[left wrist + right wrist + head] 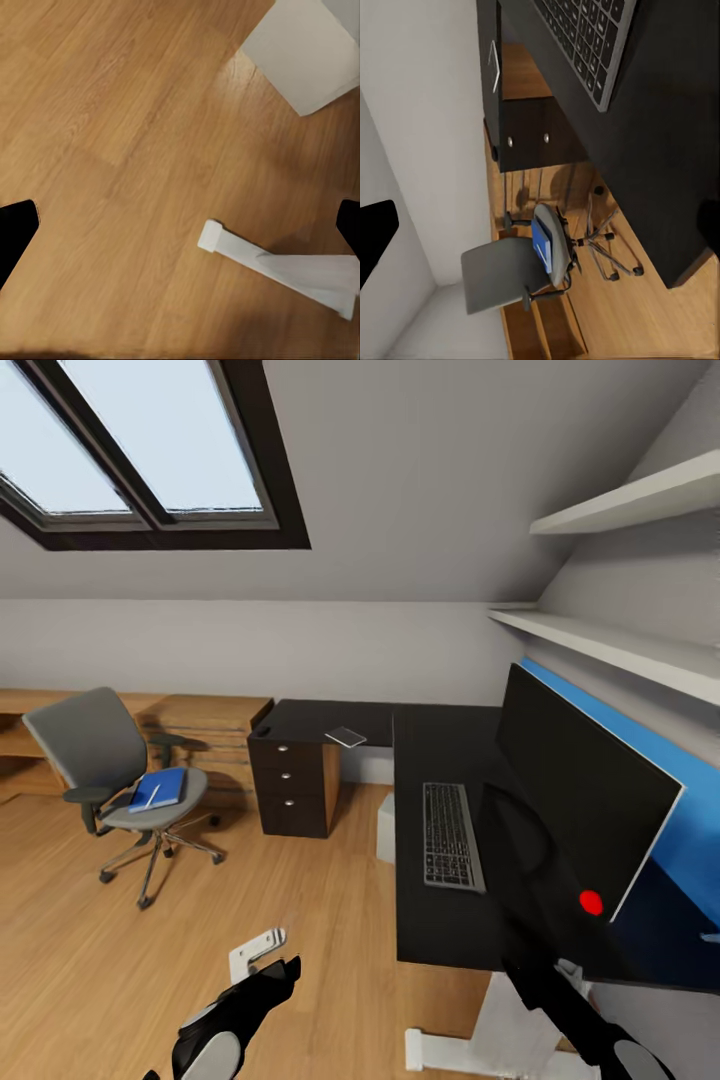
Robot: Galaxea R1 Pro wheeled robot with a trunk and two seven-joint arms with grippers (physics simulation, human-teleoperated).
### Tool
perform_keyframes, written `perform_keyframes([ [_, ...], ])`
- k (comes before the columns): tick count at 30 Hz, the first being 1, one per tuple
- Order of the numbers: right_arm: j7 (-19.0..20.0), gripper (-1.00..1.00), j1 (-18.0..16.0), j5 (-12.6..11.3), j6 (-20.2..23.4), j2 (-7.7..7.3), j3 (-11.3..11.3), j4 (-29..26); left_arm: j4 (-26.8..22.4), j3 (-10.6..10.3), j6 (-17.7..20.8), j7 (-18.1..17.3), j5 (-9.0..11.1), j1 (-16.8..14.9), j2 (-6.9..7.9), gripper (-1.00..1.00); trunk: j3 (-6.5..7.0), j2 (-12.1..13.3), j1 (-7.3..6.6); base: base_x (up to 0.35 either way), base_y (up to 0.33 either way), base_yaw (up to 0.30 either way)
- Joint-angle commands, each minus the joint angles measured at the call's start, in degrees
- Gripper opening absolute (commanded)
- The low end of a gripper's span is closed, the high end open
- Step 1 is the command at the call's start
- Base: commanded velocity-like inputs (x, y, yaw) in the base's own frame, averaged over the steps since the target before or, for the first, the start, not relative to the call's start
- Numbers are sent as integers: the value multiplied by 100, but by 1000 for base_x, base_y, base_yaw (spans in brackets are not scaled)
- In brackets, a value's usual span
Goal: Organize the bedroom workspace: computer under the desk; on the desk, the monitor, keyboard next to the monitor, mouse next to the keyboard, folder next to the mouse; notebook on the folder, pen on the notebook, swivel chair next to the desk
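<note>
1. The folder (160, 789) is lying flat on the seat of the swivel chair (95, 745), well apart from the bench (450, 920); a pale slim item is resting on top of it, too small to identify.
2. The keyboard (450, 835) is sitting on the bench just beside the monitor (580, 800).
3. The left gripper (180, 217) is hanging over bare floor with jaws spread wide, holding nothing. The right gripper (540, 225) is likewise spread and empty, looking past the bench edge toward the chair.
4. Handling judgement: the folder is looking thin, light, fairly stiff and probably slick. Taking it by an edge overhanging the seat front seems best.
5. Anything lying on top is likely sliding off if tilted.
</note>
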Motion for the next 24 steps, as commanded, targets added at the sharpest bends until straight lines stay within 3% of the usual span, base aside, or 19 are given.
perform_keyframes([
  [1,4,100,-4,-25,33,2,-5,2,-6,-10,17,38,22,-7,3,100,-8,-6,-3,-336,0,0],
  [4,-15,100,-4,-22,35,18,45,3,18,-15,20,39,28,-7,4,100,-8,-6,-3,-336,0,0],
  [8,-52,100,-4,18,21,95,340,0,392,-54,7,44,21,-7,1,100,-8,-6,-3,-335,0,0],
  [10,-59,100,-4,140,-35,112,515,6,700,-81,3,45,14,-7,-4,100,-8,-6,-3,-335,0,0],
  [14,-64,100,-4,700,-302,128,708,135,1202,-237,-3,50,10,-7,-15,100,-8,-6,-3,-336,0,0],
  [16,-70,100,-4,1094,-406,144,795,287,1420,-394,-8,57,8,-7,-14,100,-8,-6,-3,-336,0,0],
  [18,-109,100,-4,1705,-476,211,924,485,1703,-629,-15,59,2,-7,-12,100,-8,-6,-3,-336,0,0],
  [21,-183,100,-4,2204,-548,272,988,635,1904,-790,-23,57,-13,-7,-11,100,-8,-6,-3,-336,6,0],
  [22,-326,100,-4,2706,-752,333,1034,867,2104,-925,-35,51,-21,-7,-11,100,-8,-6,-3,-335,58,0],
  [23,-390,100,-4,2874,-865,361,1045,967,2171,-964,-50,47,-22,-7,-11,100,-8,-6,-3,-333,76,0],
  [24,-534,100,-4,3218,-1163,438,1062,1194,2299,-1035,-103,28,-25,-7,-10,100,-8,-6,-3,-324,114,0],
])
